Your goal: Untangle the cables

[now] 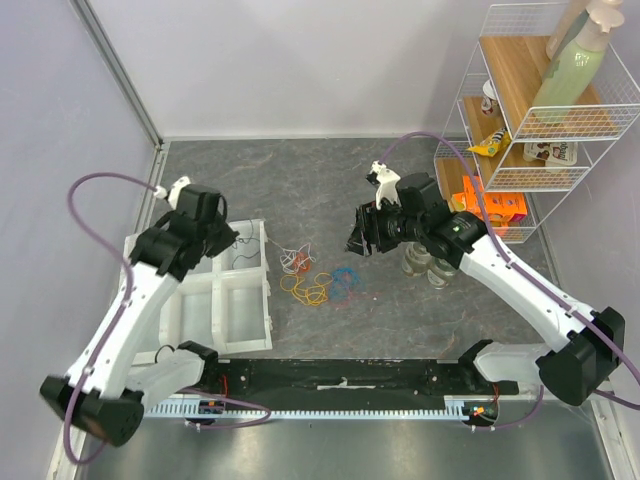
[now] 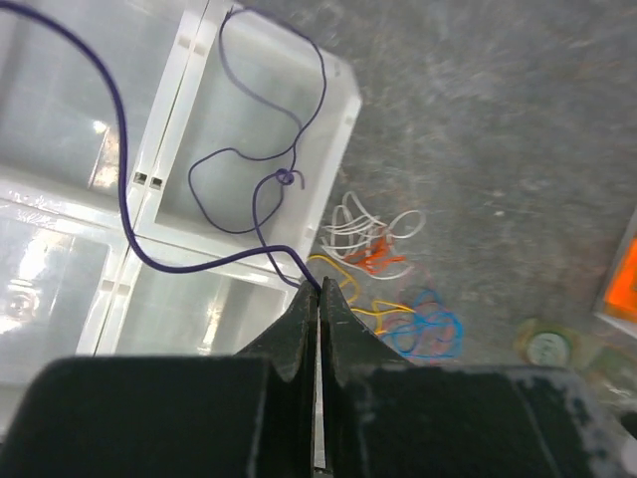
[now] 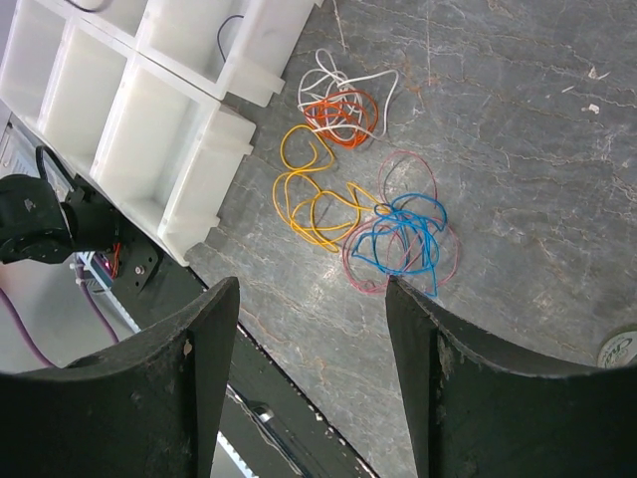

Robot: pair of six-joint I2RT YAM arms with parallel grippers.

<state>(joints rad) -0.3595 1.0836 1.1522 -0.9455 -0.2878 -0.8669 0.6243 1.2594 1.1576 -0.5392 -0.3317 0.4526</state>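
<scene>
From the top camera I see the left gripper [image 1: 232, 238] hanging over the far right corner of the white divided tray [image 1: 245, 310]. The cables [image 1: 315, 282] lie in a loose bunch on the grey table [image 1: 300, 180], just right of that tray and between my two arms. The right gripper [image 1: 362, 232] hovers to the right of the bunch, with a wire shelf rack [image 1: 545, 130] behind it. On the left wrist camera the left gripper [image 2: 319, 294] has its jaws pressed together on a dark purple cable [image 2: 285, 178]. That cable curls in a knotted loop over one tray [image 2: 336, 119] compartment, and I cannot tell whether it touches the bottom. Past the tray's corner lie white loops [image 2: 373, 221], red-orange loops [image 2: 376, 259], yellow loops [image 2: 343, 274] and blue loops [image 2: 438, 334]. On the right wrist camera the right gripper [image 3: 311, 299] is spread wide and holds nothing, above the bunch. White [image 3: 348, 85] and red-orange [image 3: 338, 115] are tangled nearest the tray [image 3: 189, 159], with yellow [image 3: 318, 214] beside them. Blue [image 3: 393, 239] crosses a pale pink loop [image 3: 408, 152].
</scene>
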